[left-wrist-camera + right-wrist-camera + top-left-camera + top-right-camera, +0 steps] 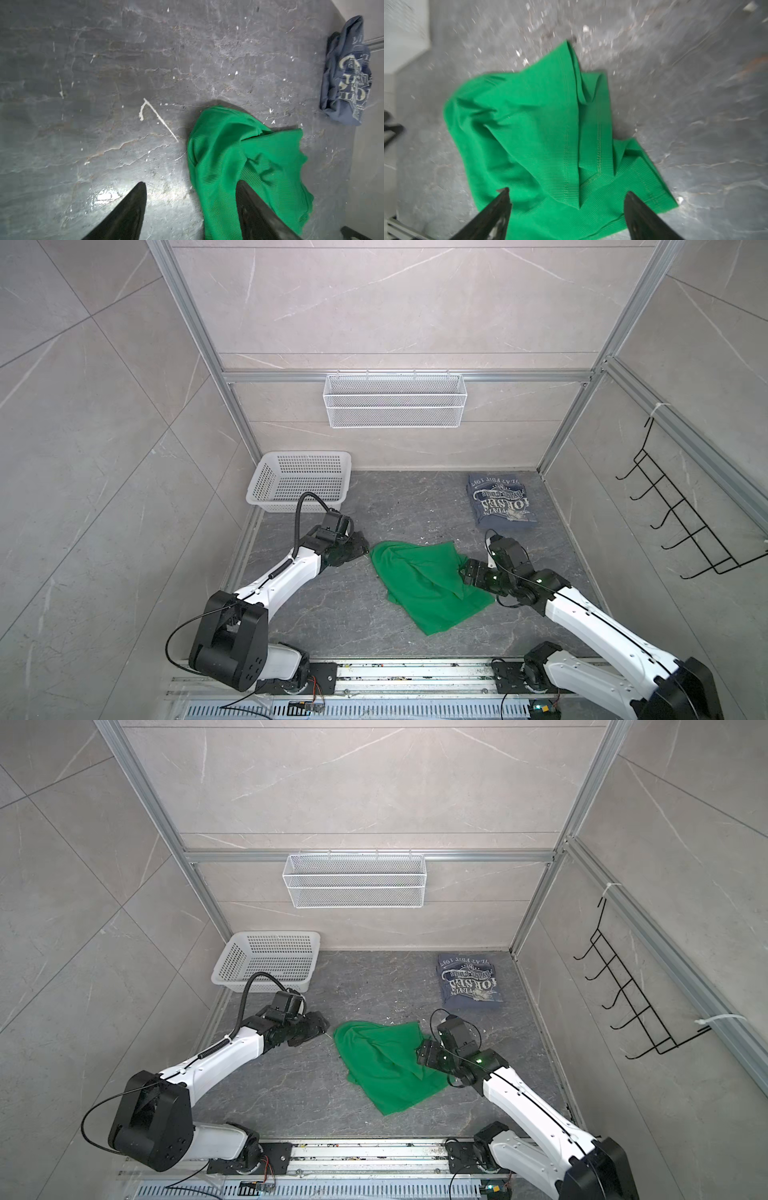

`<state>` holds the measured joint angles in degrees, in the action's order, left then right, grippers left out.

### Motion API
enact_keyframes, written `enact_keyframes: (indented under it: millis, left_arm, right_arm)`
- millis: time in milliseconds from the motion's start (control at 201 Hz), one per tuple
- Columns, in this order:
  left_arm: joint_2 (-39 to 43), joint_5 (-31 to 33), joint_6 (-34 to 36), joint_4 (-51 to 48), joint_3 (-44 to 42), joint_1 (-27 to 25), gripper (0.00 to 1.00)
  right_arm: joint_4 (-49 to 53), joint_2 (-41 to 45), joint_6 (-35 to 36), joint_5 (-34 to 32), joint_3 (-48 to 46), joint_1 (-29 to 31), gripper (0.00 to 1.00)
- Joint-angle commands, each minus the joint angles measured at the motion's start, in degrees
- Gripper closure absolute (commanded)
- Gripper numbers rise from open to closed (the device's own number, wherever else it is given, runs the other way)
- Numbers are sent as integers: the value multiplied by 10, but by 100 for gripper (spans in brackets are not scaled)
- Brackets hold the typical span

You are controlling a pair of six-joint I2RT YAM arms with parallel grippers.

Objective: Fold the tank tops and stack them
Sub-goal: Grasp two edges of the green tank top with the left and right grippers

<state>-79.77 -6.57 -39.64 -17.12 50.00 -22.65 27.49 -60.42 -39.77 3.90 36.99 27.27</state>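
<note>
Crumpled green tank top (428, 585) at mid-desk (332, 614), between left pincer (190, 182) and right pincer (568, 190). Both pincers apart, clamped on nothing. Folded slate-blue tank top (500, 502) well apart, near the far right corner, print up.
</note>
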Motion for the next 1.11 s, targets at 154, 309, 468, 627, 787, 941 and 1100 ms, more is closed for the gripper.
enact_keyframes:
  millis: [154,309,468,627,787,941,1100]
  left_arm:
    - [-9,-25,-8,63,-23,2,31]
    - [3,-21,-1,65,-48,2,31]
    - [24,-18,4,68,-71,4,31]
    - [32,-19,7,77,-85,4,31]
    - [29,-20,9,81,-91,4,31]
    - [26,-19,9,86,-96,5,31]
    - [24,-20,8,89,-97,4,30]
  right_arm:
    - [-52,-176,17,-14,93,-2,25]
    - [-68,-307,36,-1,180,-25,35]
    - [-57,-402,51,-23,256,-40,41]
    - [-49,-466,66,-24,311,-48,51]
    - [-30,-504,76,-31,348,-48,59]
    - [-18,-518,83,-39,364,-48,67]
    - [-6,-514,87,-45,370,-47,83]
